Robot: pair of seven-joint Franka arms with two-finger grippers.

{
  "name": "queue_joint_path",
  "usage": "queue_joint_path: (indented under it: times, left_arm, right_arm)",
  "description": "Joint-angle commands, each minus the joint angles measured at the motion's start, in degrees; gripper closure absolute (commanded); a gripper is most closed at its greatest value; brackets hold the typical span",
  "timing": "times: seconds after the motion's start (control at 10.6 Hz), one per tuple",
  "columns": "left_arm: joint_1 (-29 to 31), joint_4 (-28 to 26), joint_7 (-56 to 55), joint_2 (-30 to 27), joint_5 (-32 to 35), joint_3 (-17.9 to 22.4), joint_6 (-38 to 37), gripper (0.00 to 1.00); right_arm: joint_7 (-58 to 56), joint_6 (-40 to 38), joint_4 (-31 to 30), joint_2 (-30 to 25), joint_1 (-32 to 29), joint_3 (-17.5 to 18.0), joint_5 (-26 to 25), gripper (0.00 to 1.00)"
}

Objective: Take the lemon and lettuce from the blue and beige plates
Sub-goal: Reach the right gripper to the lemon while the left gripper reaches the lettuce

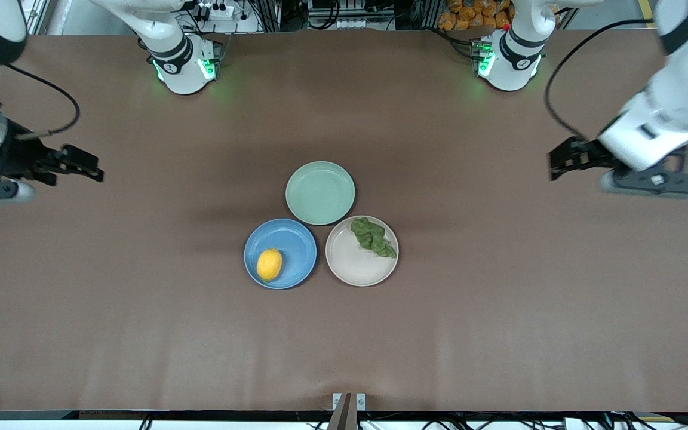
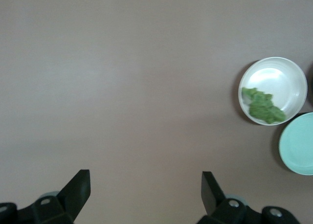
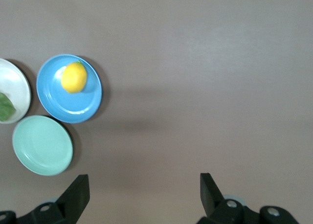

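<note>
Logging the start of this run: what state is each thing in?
lemon: lying on the blue plate, untouched.
lettuce: lying on the beige plate, untouched.
green plate: holds nothing.
left gripper: open, over bare table.
right gripper: open, over bare table.

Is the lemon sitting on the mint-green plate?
No, the lemon lies on the blue plate; the mint-green plate holds nothing.

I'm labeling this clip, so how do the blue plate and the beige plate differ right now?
The blue plate holds the lemon; the beige plate holds the lettuce. The blue plate sits toward the right arm's end, the beige plate toward the left arm's. Both look round, shallow and equal in size.
</note>
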Motion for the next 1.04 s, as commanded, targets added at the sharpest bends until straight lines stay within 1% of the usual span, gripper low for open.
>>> queue_joint_path:
  times: [0.0,0.19,0.28,0.38,0.47,0.66,0.95]
  left_arm:
    - [-6.93,0.60,-8.81,4.34,-0.47,0.26,4.58,0.00]
    - [-11.51,0.51,-11.84,9.08,-0.64,0.26,11.60,0.00]
    - [-13.79,0.60,-12.02,12.06,-1.08,0.17,15.38,0.00]
    - [-15.64,0.60,-12.98,14.96,-1.26,0.17,19.42,0.00]
    - [-17.14,0.60,-13.77,17.86,-1.08,0.17,22.59,0.00]
    - [-20.74,0.60,-14.04,23.05,-0.64,0.43,28.48,0.00]
    - [-22.69,0.60,-13.96,28.77,-0.64,0.43,34.99,0.00]
  right_arm:
    - [8.77,7.65,0.68,7.63,4.06,0.10,0.79,0.00]
    - [10.65,15.65,0.68,13.26,6.26,0.19,0.79,0.00]
    - [13.96,20.12,0.42,15.72,8.27,0.11,0.70,0.00]
    - [20.61,24.17,0.59,18.44,10.64,0.10,0.35,0.00]
    - [24.50,27.00,0.59,20.73,12.41,0.10,0.26,0.00]
    - [25.77,27.99,0.59,24.52,15.22,0.10,0.26,0.00]
    - [31.04,33.51,0.68,29.44,18.56,0.10,0.78,0.00]
